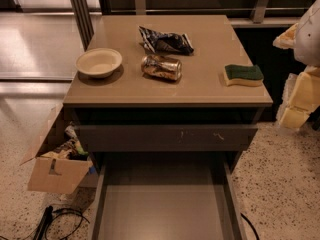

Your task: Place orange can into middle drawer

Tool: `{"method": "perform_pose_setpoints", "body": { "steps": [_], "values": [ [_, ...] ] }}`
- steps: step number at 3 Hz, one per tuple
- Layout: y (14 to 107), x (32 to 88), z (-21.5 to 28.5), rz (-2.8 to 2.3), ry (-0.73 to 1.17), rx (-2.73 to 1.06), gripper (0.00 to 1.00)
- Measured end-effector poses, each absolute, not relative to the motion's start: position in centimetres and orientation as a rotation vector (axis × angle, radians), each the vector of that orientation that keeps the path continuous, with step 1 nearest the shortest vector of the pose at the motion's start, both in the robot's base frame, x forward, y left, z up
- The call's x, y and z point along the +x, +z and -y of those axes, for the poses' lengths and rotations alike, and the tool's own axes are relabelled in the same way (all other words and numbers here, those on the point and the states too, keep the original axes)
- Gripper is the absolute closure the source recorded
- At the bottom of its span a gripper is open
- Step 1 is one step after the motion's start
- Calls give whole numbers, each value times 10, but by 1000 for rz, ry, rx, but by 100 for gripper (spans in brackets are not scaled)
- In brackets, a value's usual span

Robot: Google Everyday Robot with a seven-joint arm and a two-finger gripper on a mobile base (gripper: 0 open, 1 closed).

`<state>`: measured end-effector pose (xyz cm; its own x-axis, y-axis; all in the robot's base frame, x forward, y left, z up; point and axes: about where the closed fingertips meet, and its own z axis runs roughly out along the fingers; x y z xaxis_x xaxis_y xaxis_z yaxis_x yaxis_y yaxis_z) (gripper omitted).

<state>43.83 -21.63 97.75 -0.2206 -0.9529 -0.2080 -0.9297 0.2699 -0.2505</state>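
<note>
- End effector [299, 98]: I see it as a pale cream-yellow mass at the right edge of the view, partly cut off by the frame. It hangs beside the cabinet and above the level of the worktop [210, 44]. I cannot tell how far open it is, and I see nothing held in it.
- Arm [309, 31]: a white section enters from the upper right corner and runs downward to the end effector. It is off to the right of the worktop and touches nothing on it.
- Orange can [161, 67]: it lies on its side near the middle of the worktop, long axis running left to right, and is well apart from the end effector.
- Snack bag [165, 40]: dark blue and white, crumpled, lying just behind the can.
- Bowl [98, 62]: pale and upright, to the left of the can near the worktop's left edge.
- Sponge [243, 74]: yellow with a green top, to the right of the can near the right edge; of the things on the worktop it lies nearest the arm.
- Upper drawer [165, 136]: its flat front panel, scuffed white, sits just under the worktop.
- Middle drawer [160, 209]: pulled out toward me below the scuffed panel, showing a plain grey floor and thin side walls.
- Cardboard box [55, 171]: open, on the speckled floor against the cabinet's left side, with clutter inside.
- Cables [62, 218]: black, on the floor in front of the box.
</note>
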Motion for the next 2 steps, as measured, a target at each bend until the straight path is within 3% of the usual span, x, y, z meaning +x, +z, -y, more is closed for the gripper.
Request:
{"method": "perform_pose_setpoints", "body": {
  "steps": [2],
  "values": [
    [983, 460, 204, -2152, -65, -1723, 0]
  ]
}}
